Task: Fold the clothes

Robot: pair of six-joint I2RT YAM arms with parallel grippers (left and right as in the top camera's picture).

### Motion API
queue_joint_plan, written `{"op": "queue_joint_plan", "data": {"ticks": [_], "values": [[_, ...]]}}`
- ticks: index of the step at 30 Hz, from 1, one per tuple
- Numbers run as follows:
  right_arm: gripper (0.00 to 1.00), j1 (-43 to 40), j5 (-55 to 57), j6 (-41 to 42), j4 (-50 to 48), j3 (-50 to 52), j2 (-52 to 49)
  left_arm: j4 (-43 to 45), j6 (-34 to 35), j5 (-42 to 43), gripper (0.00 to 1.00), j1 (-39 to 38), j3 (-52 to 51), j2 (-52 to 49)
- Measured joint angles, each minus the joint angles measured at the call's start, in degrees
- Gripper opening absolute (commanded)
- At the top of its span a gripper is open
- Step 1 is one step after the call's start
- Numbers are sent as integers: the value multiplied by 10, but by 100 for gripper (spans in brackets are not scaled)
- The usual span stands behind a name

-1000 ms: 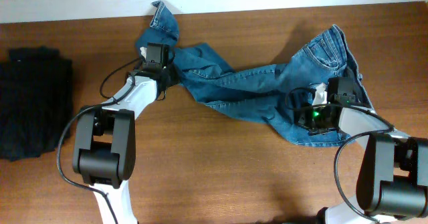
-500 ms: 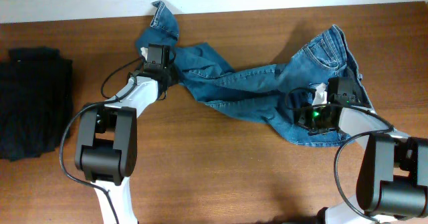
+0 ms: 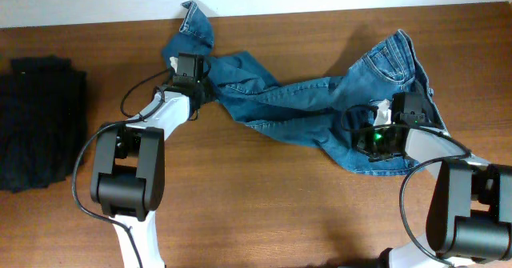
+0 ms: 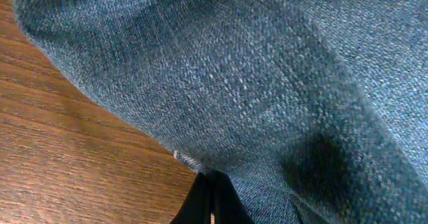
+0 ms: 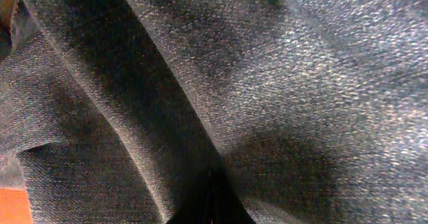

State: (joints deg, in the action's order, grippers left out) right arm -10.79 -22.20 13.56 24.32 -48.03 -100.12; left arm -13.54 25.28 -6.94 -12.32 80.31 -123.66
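— Item and position?
— Jeans (image 3: 304,100), blue denim, on the table (image 3: 280,212), upper centre to right of the overhead frame. Long axis runs left to right: a hem points to the upper left, the pocket end lies right.
— Markings?
— None readable on the denim.
— Tools?
— Left gripper (image 4: 209,200): fingers pinched together on a denim edge. Right gripper (image 5: 208,207): shut on the denim at the pocket end.
— Per view?
— Wrist views show mostly weave and seams; only the overhead view shows the black pile (image 3: 40,124), far left.
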Motion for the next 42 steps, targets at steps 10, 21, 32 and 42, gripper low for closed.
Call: {"op": "queue_joint_plan", "data": {"ticks": [10, 21, 32, 42], "values": [[5, 0, 0, 0, 0, 0, 0, -92, -4, -39, 1, -3, 18, 6], [5, 0, -9, 0, 2, 0, -2, -281, -6, -65, 1, -2, 19, 37], [5, 0, -20, 0, 4, 0, -4, -445, -7, -66, 1, 1, 0, 65], [5, 0, -20, 0, 4, 0, -4, -445, -13, -67, 97, 4, 0, 109]]}}
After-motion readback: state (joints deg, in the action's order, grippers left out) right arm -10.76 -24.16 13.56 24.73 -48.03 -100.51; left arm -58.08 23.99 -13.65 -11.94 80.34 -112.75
